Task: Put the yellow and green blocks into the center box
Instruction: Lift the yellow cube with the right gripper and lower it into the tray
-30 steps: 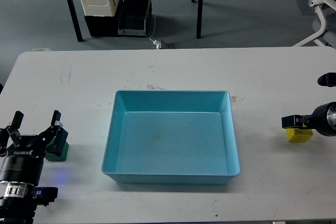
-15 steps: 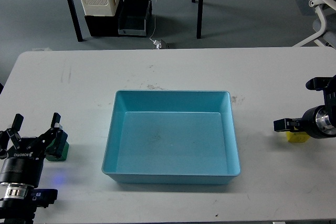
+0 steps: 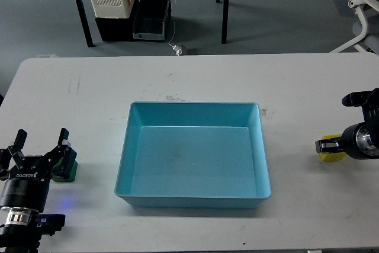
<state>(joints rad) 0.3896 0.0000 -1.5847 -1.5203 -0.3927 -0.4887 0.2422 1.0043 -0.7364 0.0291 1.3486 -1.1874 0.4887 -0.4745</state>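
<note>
The light blue box (image 3: 134, 146) stands in the middle of the white table and is empty. A green block (image 3: 66, 169) lies at the front left, partly hidden behind the right finger of my left gripper (image 3: 41, 145), which is open and holds nothing. A yellow block (image 3: 331, 156) lies at the far right. My right gripper (image 3: 340, 122) is closing, and its lower finger lies across the top of the yellow block. The block is mostly hidden by that finger and the wrist.
The table's front edge runs just below my left arm, and its right edge is close to my right arm. Beyond the back edge are table legs, a white and black bin (image 3: 112, 1) on the floor and an office chair (image 3: 366, 10).
My right gripper has moved left and slightly down, so its lower finger now covers more of the yellow block. My left gripper has sunk a little beside the green block.
</note>
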